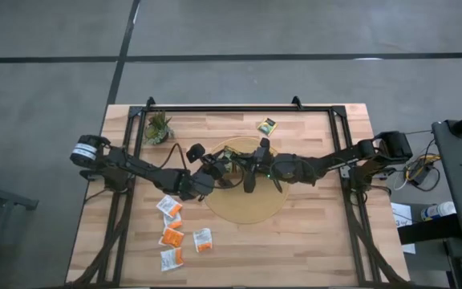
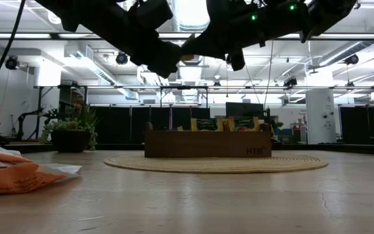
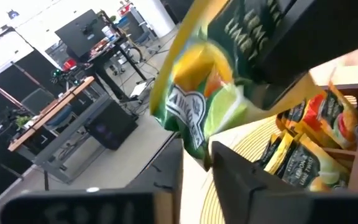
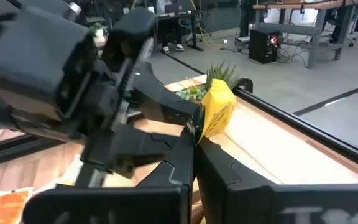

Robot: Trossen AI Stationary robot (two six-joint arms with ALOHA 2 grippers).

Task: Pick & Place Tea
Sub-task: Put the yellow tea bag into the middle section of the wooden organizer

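A yellow-and-green tea sachet (image 3: 194, 93) is up in the air between my two grippers, above the brown wooden tray (image 2: 206, 144). It also shows in the right wrist view (image 4: 216, 107). The tray stands on a round woven mat (image 1: 247, 210) and holds several upright yellow-and-dark sachets (image 3: 303, 158). My left gripper (image 1: 220, 165) reaches in from the table's left and my right gripper (image 1: 249, 167) from its right; only the right one is shut on this sachet. Several orange and white sachets (image 1: 175, 233) lie flat near the left front. One yellow-and-dark sachet (image 1: 266, 124) lies at the far side. My left gripper is opening with the sachet's lower corner (image 3: 197, 152) between its two fingers. The sachet stands out past the fingertips, bent and clear of the tray. My right gripper pinches the sachet's edge (image 4: 201, 132) between its two fingertips (image 4: 188, 146), coming from the table's right. The sachet stands up past the fingertips, lifted clear. The left gripper's fingers (image 4: 166, 109) meet it at the same place.
A small green potted plant (image 1: 157, 127) stands at the far left corner. A dark metal frame (image 1: 239, 109) runs along the table's far edge and sides. Bare wood lies at the front right of the mat (image 1: 319, 233).
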